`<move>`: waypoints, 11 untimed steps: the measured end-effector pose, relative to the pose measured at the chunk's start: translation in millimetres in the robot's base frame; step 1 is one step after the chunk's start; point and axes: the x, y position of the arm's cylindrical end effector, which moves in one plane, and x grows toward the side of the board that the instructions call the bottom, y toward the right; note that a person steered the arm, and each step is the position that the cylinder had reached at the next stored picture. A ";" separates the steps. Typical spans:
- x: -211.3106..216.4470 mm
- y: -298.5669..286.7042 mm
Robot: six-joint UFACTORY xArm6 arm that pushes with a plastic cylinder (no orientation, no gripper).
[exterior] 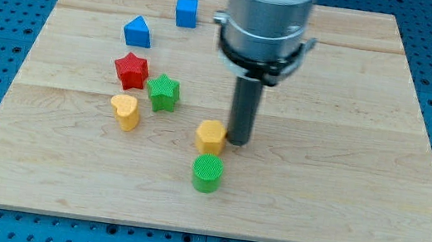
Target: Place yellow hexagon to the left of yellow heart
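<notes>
Yellow hexagon (211, 136) upright (flat-topped), my tip (238, 141) beside it.

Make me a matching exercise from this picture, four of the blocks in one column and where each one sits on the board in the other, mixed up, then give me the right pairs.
Column one:
1. blue cube
2. yellow hexagon
3. green cylinder
4. yellow heart

Column two:
A. lowest block in the view, just below the yellow hexagon
B. just to the view's left of my tip
C. nearest the view's top
D. below the red star, furthest toward the view's left of these four

Pairs: 1-C, 2-B, 3-A, 4-D
</notes>
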 end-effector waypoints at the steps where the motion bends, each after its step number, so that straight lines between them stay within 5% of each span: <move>1: 0.1 -30.8; 6: 39.6 -60.5; 11: 35.6 -201.8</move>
